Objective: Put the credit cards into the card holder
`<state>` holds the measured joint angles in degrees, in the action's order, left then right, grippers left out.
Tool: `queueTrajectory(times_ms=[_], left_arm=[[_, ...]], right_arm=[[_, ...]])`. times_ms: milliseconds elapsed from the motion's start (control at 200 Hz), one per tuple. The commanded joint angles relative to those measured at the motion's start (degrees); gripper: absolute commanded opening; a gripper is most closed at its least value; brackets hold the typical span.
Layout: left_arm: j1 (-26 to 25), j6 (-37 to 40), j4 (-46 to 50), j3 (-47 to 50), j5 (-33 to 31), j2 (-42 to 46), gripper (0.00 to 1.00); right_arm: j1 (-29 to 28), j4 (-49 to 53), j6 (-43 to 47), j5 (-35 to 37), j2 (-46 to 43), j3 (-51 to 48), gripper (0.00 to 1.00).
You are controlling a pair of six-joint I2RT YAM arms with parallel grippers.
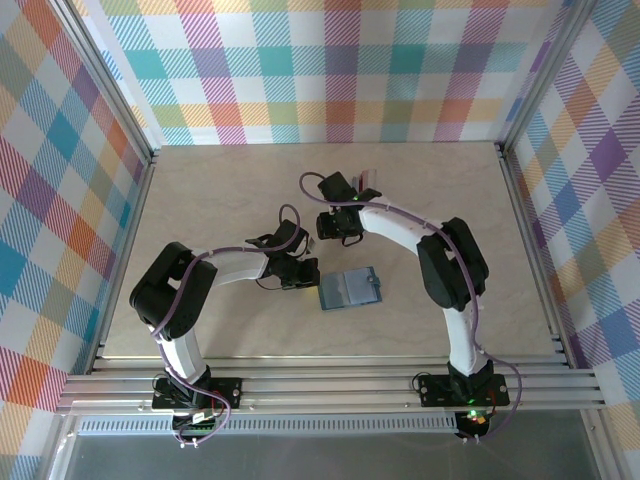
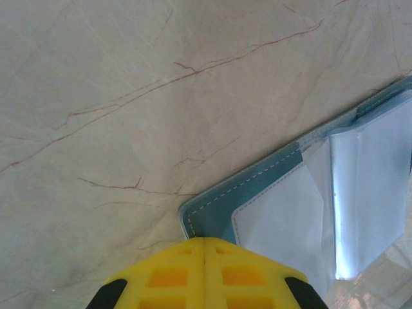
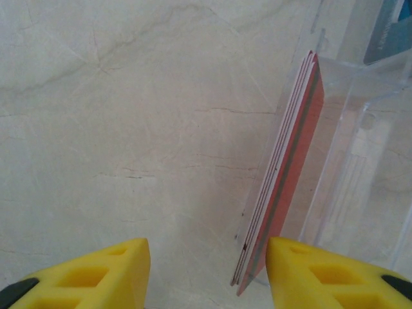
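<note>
The credit cards (image 3: 281, 174) stand on edge as a thin stack, red face outward, beyond the far side of the card holder (image 1: 350, 289) and well apart from it.

Start with the surface (image 1: 230, 190), pale and marbled. It looks smooth, so expect flat things to slide on it. The left arm (image 1: 230, 265) bends in from the card holder's left. The right arm (image 1: 420, 235) arches past its right side and reaches beyond it.

The card holder lies open, teal border up, with clear sleeves showing. It looks soft and light, so it will probably shift or fold unless you pin it. Beyond it, a clear case (image 3: 360, 161) props the stack upright.

The cards themselves should be stiff, light and slick. Pinch them across their flat faces near the exposed end. Take one or two rather than the whole stack, since several together may fan out and slip.

Your right tool (image 3: 206, 251) points down at the stack beyond the card holder, fingers parted about halfway. The lower end of the stack sits between them, just beside the right finger. Nothing is pinched yet.

Your left tool (image 2: 205, 248) has its fingers pressed together on nothing, tips at the card holder's stitched left corner. Whether they touch it, you cannot tell.
</note>
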<state>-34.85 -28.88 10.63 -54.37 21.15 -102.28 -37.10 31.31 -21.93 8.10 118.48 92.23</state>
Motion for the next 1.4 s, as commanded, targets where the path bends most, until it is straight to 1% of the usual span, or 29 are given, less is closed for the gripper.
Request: queueTrajectory(times_ms=[0, 235, 425, 625, 740, 1175, 1310, 1395], left_arm=[[-1.03, -0.21, 2.46, 1.61, -1.28, -2.97, 0.02], [-1.09, -0.06, 2.46, 1.55, -1.27, -3.01, 0.01], [-1.1, -0.12, 2.42, 1.52, -1.11, -3.01, 0.01], [-1.1, -0.1, 2.5, 1.54, -1.2, -3.06, 0.01], [-1.09, -0.03, 2.53, 1.46, -1.22, -3.1, 0.01], [-1.09, 0.0, 2.55, 1.37, -1.11, -3.5, 0.01], [-1.07, 0.01, 2.53, 1.32, -1.1, -3.44, 0.01], [-1.09, 0.03, 2.55, 1.33, -1.11, -3.45, 0.01]], right_arm=[[0.72, 0.8, 0.49, -1.86, 1.32, 1.84, 0.51], [1.42, -2.37, 0.22, -5.7, -0.29, -0.01, 0.51], [1.55, -3.28, 0.22, -5.88, -1.57, -1.07, 0.5], [1.74, -3.73, 0.36, -5.8, -2.39, -1.76, 0.46], [1.77, -3.76, 0.41, -5.58, -2.71, -1.92, 0.42], [1.78, -3.97, 0.92, -5.98, -3.92, -2.03, 0.38], [1.86, -3.91, 1.06, -6.25, -3.61, -1.83, 0.34], [1.86, -3.72, 0.95, -5.56, -3.54, -1.81, 0.34]])
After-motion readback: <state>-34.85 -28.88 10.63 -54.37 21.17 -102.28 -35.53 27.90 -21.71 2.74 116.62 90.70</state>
